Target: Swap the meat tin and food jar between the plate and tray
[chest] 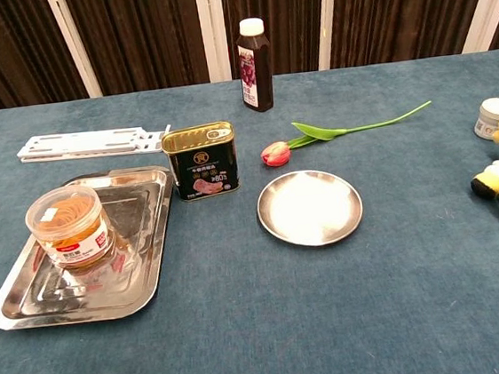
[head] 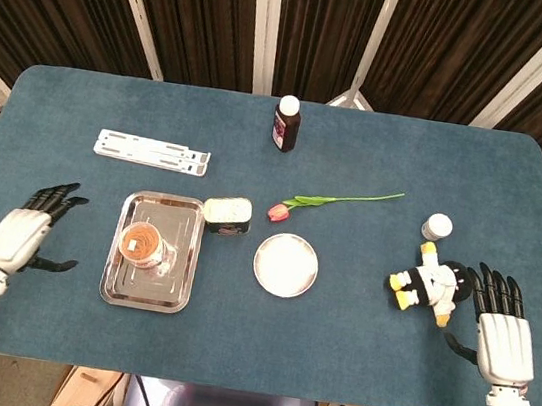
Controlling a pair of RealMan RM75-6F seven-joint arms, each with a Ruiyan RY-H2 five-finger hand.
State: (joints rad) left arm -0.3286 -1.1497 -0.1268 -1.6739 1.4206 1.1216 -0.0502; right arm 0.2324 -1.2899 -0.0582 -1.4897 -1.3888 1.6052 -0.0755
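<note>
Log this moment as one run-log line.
left robot hand: open, left of tray | right robot hand: open, by plush | food jar: in tray | meat tin: on table | plate: empty

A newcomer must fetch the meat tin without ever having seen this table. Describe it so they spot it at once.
Find the steel tray on the left of the table. Just off its far right corner, standing on the cloth between the tray and the round plate, is the meat tin. It is dark and boxy with a gold lid, unlike the clear, orange-filled jar in the tray.
</note>
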